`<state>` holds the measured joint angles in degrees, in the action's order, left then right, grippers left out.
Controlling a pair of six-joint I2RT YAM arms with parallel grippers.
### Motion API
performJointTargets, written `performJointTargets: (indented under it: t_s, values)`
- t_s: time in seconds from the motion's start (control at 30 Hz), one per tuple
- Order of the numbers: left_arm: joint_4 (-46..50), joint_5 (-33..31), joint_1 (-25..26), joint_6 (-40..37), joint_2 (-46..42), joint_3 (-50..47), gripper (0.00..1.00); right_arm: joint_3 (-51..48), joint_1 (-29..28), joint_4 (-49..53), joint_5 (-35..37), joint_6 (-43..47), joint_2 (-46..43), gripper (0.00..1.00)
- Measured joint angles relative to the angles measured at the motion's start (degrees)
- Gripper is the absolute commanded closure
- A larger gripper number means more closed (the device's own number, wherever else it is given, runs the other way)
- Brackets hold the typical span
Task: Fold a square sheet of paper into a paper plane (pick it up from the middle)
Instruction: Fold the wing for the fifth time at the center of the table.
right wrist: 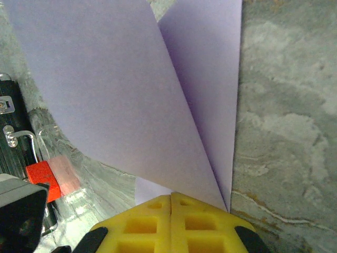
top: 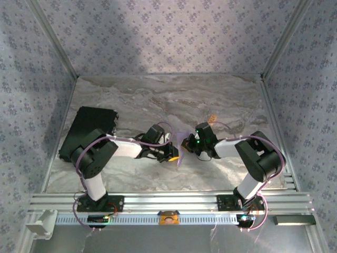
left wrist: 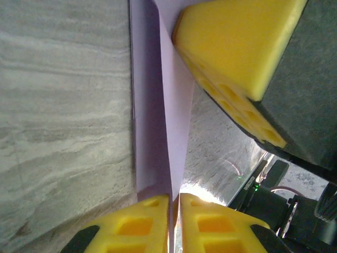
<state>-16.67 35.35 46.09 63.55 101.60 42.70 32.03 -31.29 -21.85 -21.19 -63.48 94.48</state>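
The square sheet of paper [top: 182,149], pale lavender and folded along a centre crease, is held up between my two grippers over the middle of the table. In the left wrist view the paper [left wrist: 174,132] stands on edge, and its lower end runs down between the yellow fingers of my left gripper [left wrist: 175,211], which are closing on it. My right gripper [right wrist: 171,203] is shut on the paper [right wrist: 131,95] where its two flaps taper to a point. From above, the left gripper [top: 174,154] and right gripper [top: 191,143] face each other, almost touching.
A black rectangular pad [top: 89,129] lies at the back left of the marble table [top: 158,100]. A small tan block [top: 212,118] sits behind the right gripper. A small orange object [right wrist: 42,179] sits on the front rail between the arm bases.
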Motion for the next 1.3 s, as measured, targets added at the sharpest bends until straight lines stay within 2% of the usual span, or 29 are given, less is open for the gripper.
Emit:
performJointTargets:
  t_s: [0.3, 0.83, 1.07, 1.2, 1.3]
  values:
    - [-0.2, 0.55, 0.11, 0.13, 1.55, 0.13, 0.99, -0.02, 0.0, 0.0, 0.02, 0.0, 0.0, 0.94]
    - [-0.72, 1.25, 0.44, -0.09, 2.97, 0.5, 0.99, -0.13, 0.0, -0.04, 0.02, 0.0, 0.0, 0.94]
    - [0.72, 0.81, 0.74, -1.55, 3.04, 1.2, 0.92, -0.13, 0.0, -0.04, 0.02, 0.0, 0.0, 0.94]
    - [1.22, -0.28, 1.14, -2.12, 1.95, 1.18, 0.77, -0.13, 0.0, 0.09, 0.2, 0.04, -0.13, 0.94]
    - [4.13, -2.6, 1.73, -2.64, -1.25, 0.98, 0.74, -0.13, 0.0, 0.2, 0.24, 0.09, -0.26, 0.94]
